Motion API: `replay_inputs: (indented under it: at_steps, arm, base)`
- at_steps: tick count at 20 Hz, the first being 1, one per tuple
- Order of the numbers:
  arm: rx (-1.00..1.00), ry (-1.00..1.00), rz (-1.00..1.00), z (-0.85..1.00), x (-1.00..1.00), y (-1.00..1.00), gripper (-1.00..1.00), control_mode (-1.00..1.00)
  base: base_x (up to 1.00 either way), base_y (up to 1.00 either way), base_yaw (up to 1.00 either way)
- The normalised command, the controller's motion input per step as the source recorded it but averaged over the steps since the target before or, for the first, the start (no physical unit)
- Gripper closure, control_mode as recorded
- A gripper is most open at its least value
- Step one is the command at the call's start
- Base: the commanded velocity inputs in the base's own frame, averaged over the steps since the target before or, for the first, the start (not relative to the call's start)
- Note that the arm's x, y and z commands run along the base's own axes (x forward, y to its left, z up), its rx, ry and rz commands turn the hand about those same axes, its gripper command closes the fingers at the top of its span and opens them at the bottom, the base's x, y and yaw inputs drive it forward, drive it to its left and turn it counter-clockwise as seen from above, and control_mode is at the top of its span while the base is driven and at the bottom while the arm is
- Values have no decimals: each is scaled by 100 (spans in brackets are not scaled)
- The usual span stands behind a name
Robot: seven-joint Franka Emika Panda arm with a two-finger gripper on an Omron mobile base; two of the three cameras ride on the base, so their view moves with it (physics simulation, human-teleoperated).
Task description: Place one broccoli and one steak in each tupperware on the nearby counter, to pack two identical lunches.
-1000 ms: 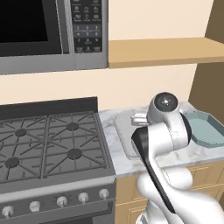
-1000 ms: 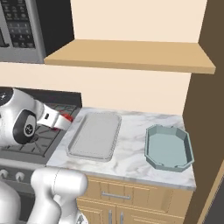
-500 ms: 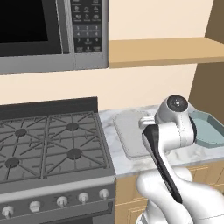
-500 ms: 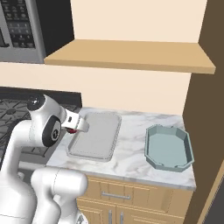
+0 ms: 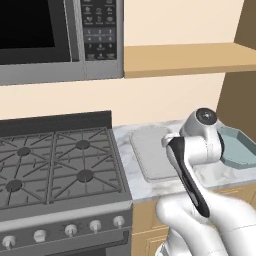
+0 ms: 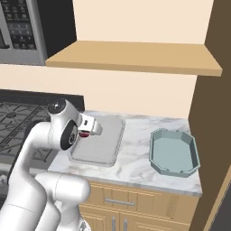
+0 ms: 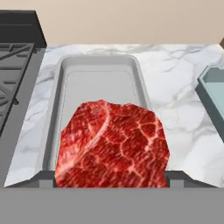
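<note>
My gripper (image 6: 89, 128) is shut on a raw red steak (image 7: 113, 144), which hangs just above the near end of the pale grey tupperware (image 7: 98, 83) (image 6: 106, 146). The steak (image 6: 83, 134) shows as a small red patch under the hand. The grey tupperware (image 5: 150, 152) has nothing lying in it. To its right on the marbled counter (image 6: 135, 158) sits the teal tupperware (image 6: 173, 153) (image 5: 235, 150) (image 7: 214, 92), also with nothing in it. My fingers show on either side of the steak in the hand view. The broccoli is out of view.
A gas stove (image 5: 50, 165) adjoins the counter on the left, under a microwave (image 5: 50, 35). A wooden shelf (image 6: 135, 56) runs above the counter. A dark wooden wall (image 6: 216, 113) closes off the right end.
The arm has swung right from the stove's edge, carrying the steak to above the grey tupperware. Both tupperware have stayed put.
</note>
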Motion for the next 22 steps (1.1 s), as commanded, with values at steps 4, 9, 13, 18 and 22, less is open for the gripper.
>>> replay_inputs:
  at_steps: [4,9,13,18,22]
  arm:
    - [0,2,8,-32,40,-1,100,-100]
    - [0,4,10,-29,44,0,100,-100]
    - [0,0,7,-20,51,0,100,-100]
    - [0,3,3,-20,53,1,100,-100]
    - [0,5,1,-28,49,3,100,-100]
  base:
    - [0,0,0]
    - [0,0,0]
    - [0,0,0]
    - [0,0,0]
    - [0,0,0]
